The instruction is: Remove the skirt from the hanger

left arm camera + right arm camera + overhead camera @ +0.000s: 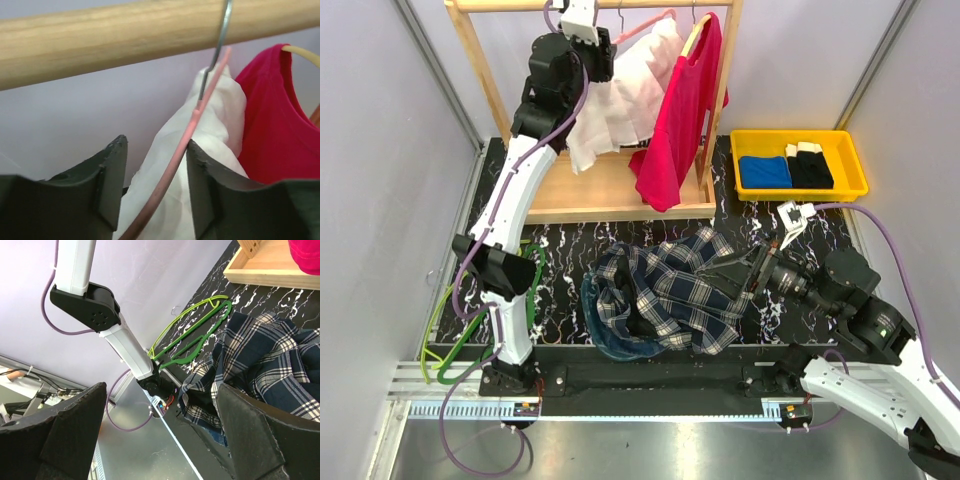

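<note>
- Skirt [620, 105] hangs on the pink hanger [200, 107], hooked over the wooden rail [100, 35].
- Left gripper [156, 150]: jaws closed on the pink hanger's arm.
- Right gripper [162, 386]: released, empty, high above the plaid garment [270, 365].
- Judgement: clench on hanger arm alone, cloth kept out.

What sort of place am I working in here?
Probably a lab cell staged as a laundry corner: plain panel walls, a wooden rack holding the skirt and a red shirt, a yellow bin of folded clothes.
</note>
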You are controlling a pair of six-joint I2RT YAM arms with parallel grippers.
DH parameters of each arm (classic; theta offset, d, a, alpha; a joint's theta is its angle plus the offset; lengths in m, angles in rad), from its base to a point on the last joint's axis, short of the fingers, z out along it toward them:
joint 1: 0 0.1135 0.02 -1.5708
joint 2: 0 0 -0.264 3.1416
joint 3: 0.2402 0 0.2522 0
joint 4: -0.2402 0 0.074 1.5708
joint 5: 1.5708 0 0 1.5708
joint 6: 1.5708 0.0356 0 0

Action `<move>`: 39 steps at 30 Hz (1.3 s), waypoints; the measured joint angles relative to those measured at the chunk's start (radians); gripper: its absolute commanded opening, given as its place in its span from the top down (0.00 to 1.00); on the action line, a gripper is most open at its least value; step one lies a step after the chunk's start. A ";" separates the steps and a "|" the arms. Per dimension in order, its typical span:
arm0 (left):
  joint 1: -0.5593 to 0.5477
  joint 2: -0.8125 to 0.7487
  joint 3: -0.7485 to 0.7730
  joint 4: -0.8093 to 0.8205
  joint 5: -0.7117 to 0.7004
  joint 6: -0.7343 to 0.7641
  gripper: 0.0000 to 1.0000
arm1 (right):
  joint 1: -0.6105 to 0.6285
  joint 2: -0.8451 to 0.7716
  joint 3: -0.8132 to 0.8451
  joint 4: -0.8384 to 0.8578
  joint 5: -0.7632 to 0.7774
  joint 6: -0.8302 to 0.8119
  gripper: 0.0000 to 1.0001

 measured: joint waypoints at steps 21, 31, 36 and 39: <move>0.049 -0.130 -0.026 -0.089 0.142 -0.062 1.00 | 0.000 0.009 -0.016 -0.006 -0.003 0.006 0.00; 0.127 -0.461 -0.095 -0.138 0.238 -0.084 1.00 | 0.000 0.081 -0.024 0.016 -0.009 -0.002 0.00; 0.151 -0.631 -0.165 -0.154 0.270 -0.075 1.00 | 0.000 0.130 -0.024 0.081 -0.003 -0.011 0.00; 0.150 -0.674 -0.165 -0.169 0.294 -0.078 1.00 | 0.000 0.171 -0.024 0.166 -0.002 -0.012 0.00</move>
